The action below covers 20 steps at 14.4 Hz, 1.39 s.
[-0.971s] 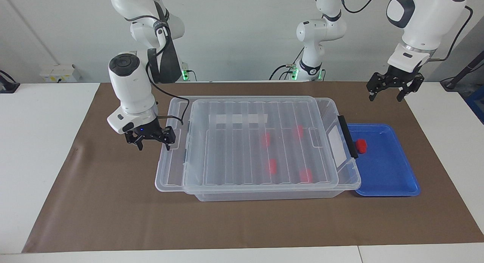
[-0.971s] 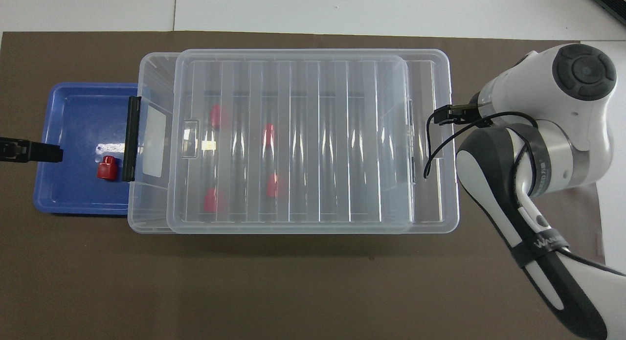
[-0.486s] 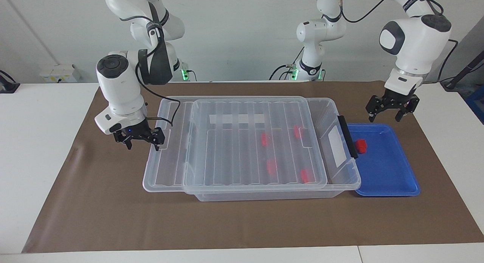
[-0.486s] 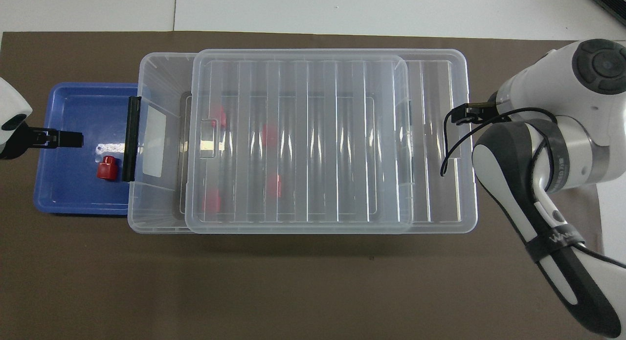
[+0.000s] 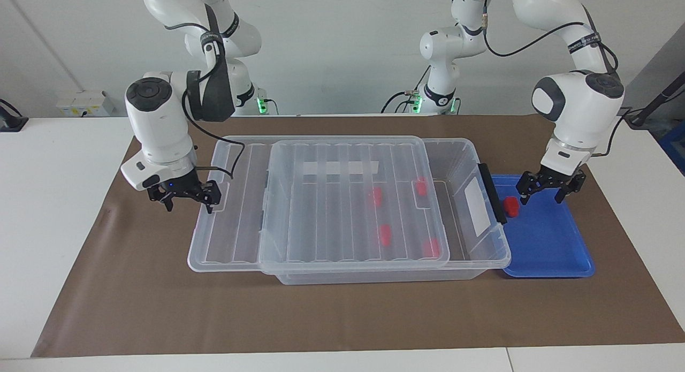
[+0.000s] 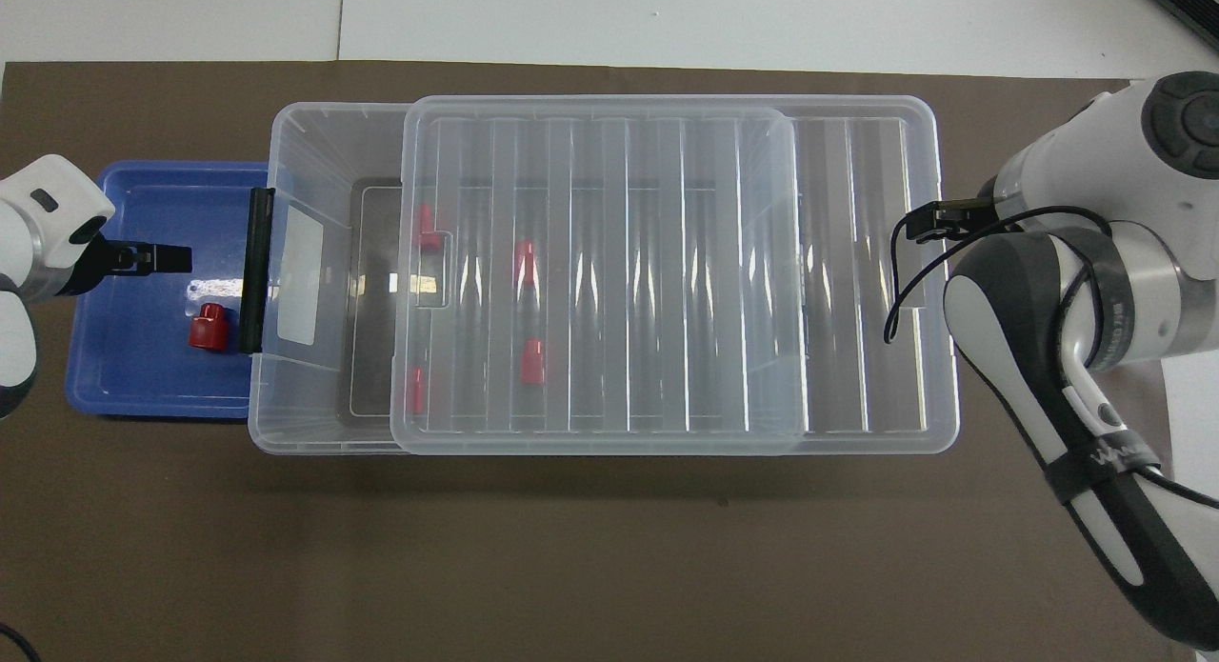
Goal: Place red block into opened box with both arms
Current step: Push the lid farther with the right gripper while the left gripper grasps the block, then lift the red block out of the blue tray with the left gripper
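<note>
Brown-matted bench [image 5: 134, 308] is carrying tray [image 5: 556, 254] and box [image 5: 484, 257]; left hand [image 5: 544, 192], open, is hanging just beside the block [image 5: 511, 206]; right hand [image 5: 187, 198], open, is at the lid [image 5: 225, 243].

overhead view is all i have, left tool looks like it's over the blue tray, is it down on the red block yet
Observer: No. In the facing view the left tool hangs open just above the blue tray, beside the red block, not around it.
Operator: and the other one, its arm hides it from me
Observer: The right tool is low at the end of the lid toward the right arm's end of the table, fingers spread.
Operator: is that lid flat
Observer: Yes, level on the box, its overhang clear above the mat.
</note>
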Motion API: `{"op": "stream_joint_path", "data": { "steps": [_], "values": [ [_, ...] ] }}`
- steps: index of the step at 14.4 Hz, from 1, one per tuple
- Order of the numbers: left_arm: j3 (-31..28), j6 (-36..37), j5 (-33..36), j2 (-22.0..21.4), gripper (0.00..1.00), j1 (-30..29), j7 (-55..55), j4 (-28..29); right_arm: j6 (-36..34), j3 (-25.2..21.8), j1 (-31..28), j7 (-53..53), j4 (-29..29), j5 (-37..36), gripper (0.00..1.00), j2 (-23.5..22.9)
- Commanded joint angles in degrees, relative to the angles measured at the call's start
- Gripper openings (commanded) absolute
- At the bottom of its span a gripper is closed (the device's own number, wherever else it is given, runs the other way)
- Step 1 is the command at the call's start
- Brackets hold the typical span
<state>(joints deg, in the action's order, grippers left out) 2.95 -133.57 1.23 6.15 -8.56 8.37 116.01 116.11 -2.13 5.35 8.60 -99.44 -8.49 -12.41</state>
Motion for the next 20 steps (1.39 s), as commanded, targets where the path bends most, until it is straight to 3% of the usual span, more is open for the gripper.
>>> {"op": "stream_joint_path", "data": {
  "steps": [1,4,7,11,16,17,20],
  "values": [
    [0.5,-6.2,0.2,-1.8,1.0,-1.3,-0.5,8.1,-1.7,0.4,-0.9,-1.1,0.4,-2.0,1.0,0.2],
    [0.6,-7.8,0.1,-1.0,1.0,-3.0,-3.6,11.1,-2.1,0.2,-1.4,-2.3,0.5,-3.1,1.0,0.2],
    [0.6,-9.0,0.1,1.0,1.0,-0.6,-17.2,11.8,-2.5,0.2,-2.3,-3.4,0.6,-3.2,1.0,0.3],
    [0.6,-10.7,0.1,3.6,1.0,-0.5,-17.0,12.6,-3.3,0.2,-2.8,-3.5,0.6,-4.3,1.0,0.5],
    [0.6,-10.9,0.1,3.9,1.0,-0.5,-11.4,13.0,-3.9,0.2,-4.1,-5.5,0.6,-6.0,1.0,0.5],
    [0.6,-10.9,0.1,3.9,0.89,-0.5,-10.7,12.9,-4.0,0.2,-4.6,-5.9,0.6,-6.0,1.0,0.5],
    [0.6,-10.8,0.1,3.9,0.2,-0.5,-6.5,13.0,-4.0,0.2,-4.9,-6.1,0.6,-6.8,1.0,0.5]
  ]
}}
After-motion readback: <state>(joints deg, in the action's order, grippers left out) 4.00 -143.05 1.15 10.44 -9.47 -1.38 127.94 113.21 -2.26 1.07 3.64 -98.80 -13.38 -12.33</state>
